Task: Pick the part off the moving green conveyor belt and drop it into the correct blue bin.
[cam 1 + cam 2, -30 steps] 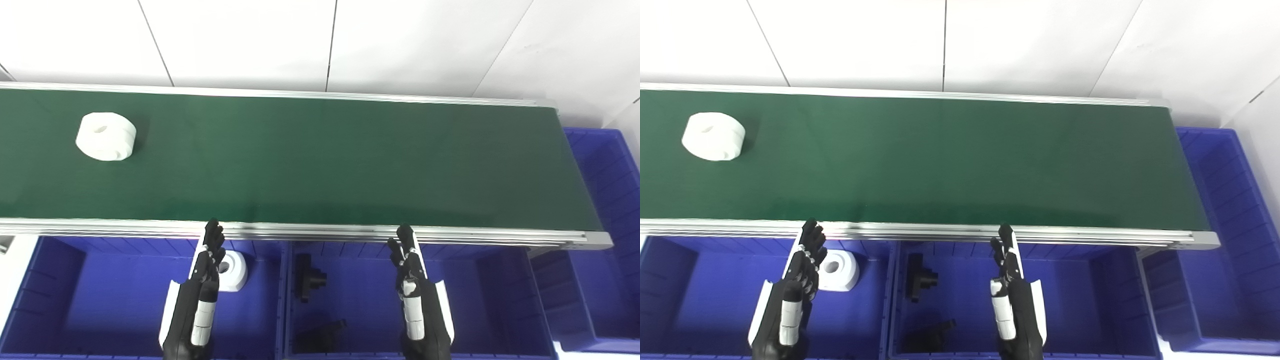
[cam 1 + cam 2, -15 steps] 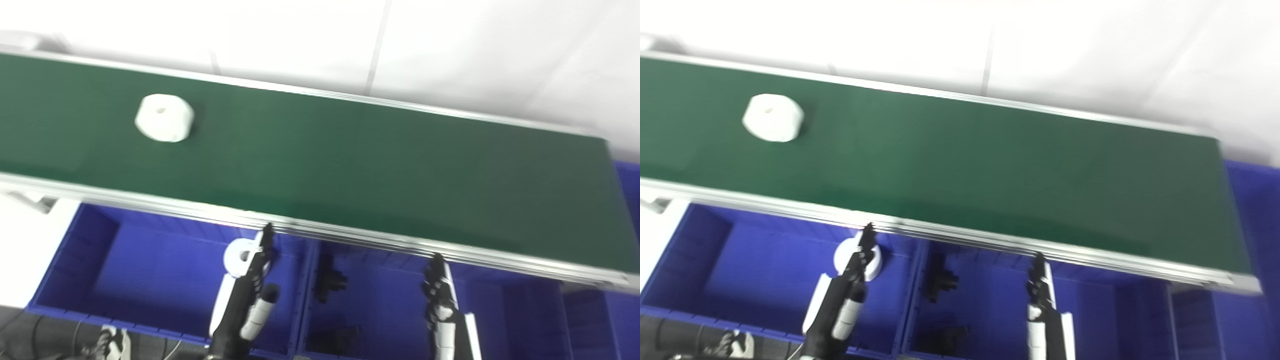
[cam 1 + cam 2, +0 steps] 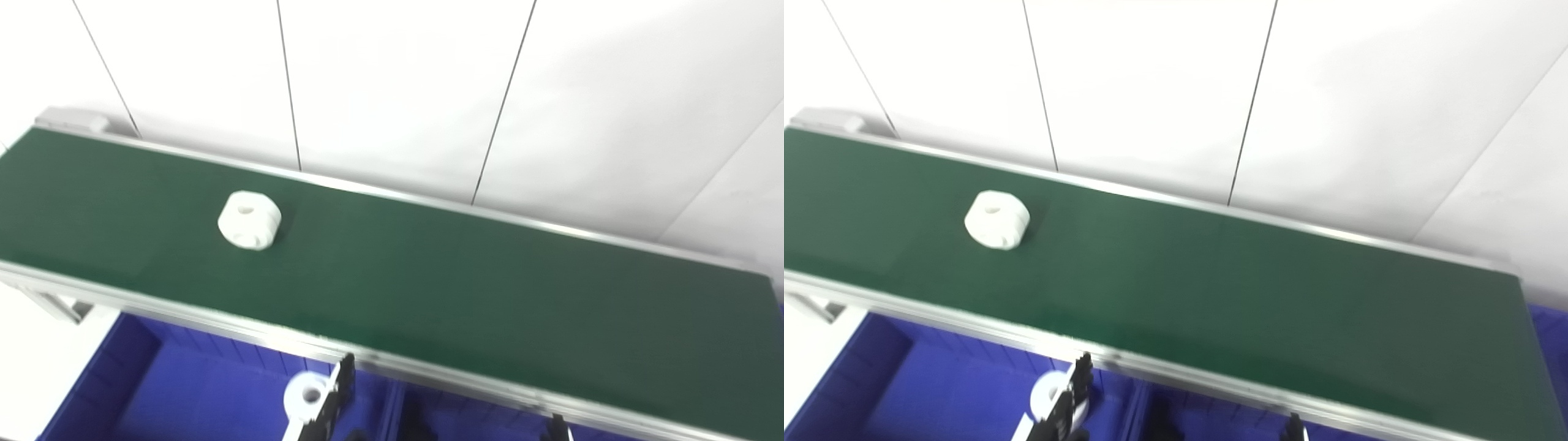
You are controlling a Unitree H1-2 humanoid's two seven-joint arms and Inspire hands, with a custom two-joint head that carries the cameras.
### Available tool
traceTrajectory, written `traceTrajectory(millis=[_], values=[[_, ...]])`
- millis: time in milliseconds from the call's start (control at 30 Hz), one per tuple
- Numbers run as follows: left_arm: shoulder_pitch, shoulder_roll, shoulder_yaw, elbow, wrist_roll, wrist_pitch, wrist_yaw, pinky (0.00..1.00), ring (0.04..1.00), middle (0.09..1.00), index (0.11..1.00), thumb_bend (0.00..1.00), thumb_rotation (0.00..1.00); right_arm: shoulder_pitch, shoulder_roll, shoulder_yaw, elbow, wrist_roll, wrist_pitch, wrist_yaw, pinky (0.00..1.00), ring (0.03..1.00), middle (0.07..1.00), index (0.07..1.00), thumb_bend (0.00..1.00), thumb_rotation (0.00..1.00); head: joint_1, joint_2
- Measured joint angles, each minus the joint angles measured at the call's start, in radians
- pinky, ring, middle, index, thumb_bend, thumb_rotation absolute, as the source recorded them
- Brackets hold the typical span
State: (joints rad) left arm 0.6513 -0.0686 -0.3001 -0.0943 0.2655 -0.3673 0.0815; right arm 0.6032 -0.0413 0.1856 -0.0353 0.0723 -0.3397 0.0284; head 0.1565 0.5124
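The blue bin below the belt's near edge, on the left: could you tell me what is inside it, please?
Inside the left blue bin lies one white ring-shaped part, partly covered by the left hand's fingers. The bin's nearer floor is out of view, so anything there cannot be seen.

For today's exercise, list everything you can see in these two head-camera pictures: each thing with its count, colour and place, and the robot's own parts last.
conveyor belt: one, green, silver-framed, running across the picture.
white part: one, on the belt, left of middle.
blue bin: at least two, below the belt's near edge.
second white part: one, in the left bin.
wall panels: white, behind the belt.
left hand: black fingertips at the bottom edge.
right hand: only a tip shows.
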Motion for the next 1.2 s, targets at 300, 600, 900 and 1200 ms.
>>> traceTrajectory(millis=[300, 600, 900, 1200], values=[[-0.016, 0.002, 0.003, 0.047, -0.001, -0.006, 0.011, 1.00, 0.994, 1.000, 1.000, 0.58, 0.95, -0.015, 0.002, -0.013, 0.048, -0.004, -0.038, 0.019, 1.00, 1.000, 1.000, 1.000, 0.73, 1.00, -0.002, -0.061], [-0.018, 0.003, 0.002, 0.049, 0.000, -0.017, 0.012, 0.94, 0.962, 0.984, 0.991, 0.57, 0.91, -0.027, 0.009, -0.017, 0.079, -0.001, -0.061, 0.035, 1.00, 1.000, 1.000, 1.000, 0.74, 1.00, -0.005, -0.054], [-0.017, 0.027, -0.043, -0.152, 0.070, -0.058, 0.063, 0.71, 0.855, 0.889, 0.920, 0.93, 0.50, -0.002, 0.030, -0.016, 0.034, -0.035, -0.059, 0.033, 1.00, 1.000, 1.000, 1.000, 0.71, 1.00, -0.029, 0.011], [-0.425, 0.184, 0.126, -0.396, 0.261, 0.033, -0.094, 0.75, 0.879, 0.902, 0.811, 1.00, 0.34, 0.015, 0.040, -0.006, -0.012, -0.049, -0.042, 0.032, 1.00, 1.000, 1.000, 1.000, 0.73, 1.00, -0.058, 0.043]])
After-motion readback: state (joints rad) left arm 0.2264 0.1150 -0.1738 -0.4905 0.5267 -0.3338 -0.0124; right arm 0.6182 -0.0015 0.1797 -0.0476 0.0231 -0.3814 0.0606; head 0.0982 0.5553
